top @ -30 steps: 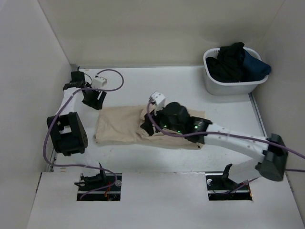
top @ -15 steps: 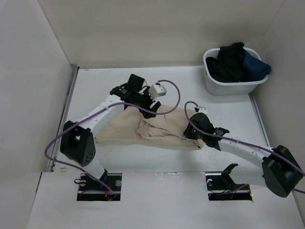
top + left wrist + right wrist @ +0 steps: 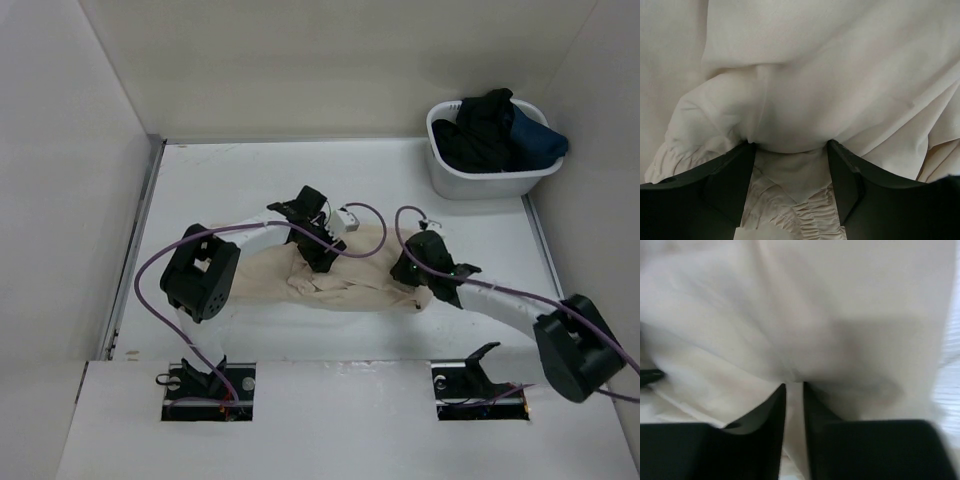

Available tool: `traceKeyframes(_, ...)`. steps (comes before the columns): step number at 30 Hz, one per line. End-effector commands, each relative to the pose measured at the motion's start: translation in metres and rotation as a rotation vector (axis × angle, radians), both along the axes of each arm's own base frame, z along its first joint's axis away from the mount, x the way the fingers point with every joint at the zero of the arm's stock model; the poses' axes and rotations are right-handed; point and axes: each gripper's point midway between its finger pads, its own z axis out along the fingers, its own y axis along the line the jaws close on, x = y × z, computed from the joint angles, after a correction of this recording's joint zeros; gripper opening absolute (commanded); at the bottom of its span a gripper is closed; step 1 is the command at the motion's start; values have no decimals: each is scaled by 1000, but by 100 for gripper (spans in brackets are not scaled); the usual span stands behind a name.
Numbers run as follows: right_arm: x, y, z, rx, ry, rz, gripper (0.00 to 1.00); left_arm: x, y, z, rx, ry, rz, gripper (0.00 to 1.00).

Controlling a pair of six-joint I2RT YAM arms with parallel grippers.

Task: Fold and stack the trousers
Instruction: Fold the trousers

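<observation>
The beige trousers [image 3: 345, 283] lie rumpled across the middle of the table, with a flatter part at their left end. My left gripper [image 3: 322, 260] is down on their middle. In the left wrist view its jaws [image 3: 790, 146] stand wide apart, and a bulge of cloth [image 3: 815, 75] and a gathered elastic band lie between the fingers. My right gripper [image 3: 407, 274] is at the trousers' right end. In the right wrist view it [image 3: 794, 385] is shut on a thin fold of the beige cloth [image 3: 790, 315].
A white basket [image 3: 470, 190] holding black and dark-blue garments [image 3: 495, 130] stands at the back right corner. Purple cables loop over both arms. White walls close in the table on the left, back and right.
The left arm swung in from the far left onto the trousers' middle. The right gripper moved from the middle to the right end and closed on cloth. The cloth lies much as before.
</observation>
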Motion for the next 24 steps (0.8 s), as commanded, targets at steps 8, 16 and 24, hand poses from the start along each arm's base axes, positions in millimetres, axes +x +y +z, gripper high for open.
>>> traceKeyframes(8,-18,-82,70,54,-88,-230,83,-3,-1,6,0,-34,2,59)
traceKeyframes(16,-3,-53,31,317,-45,-193,100,4,-1,17,-15,-64,6,59)
traceKeyframes(24,-12,-45,9,313,59,-181,31,5,-1,20,-18,-71,6,59)
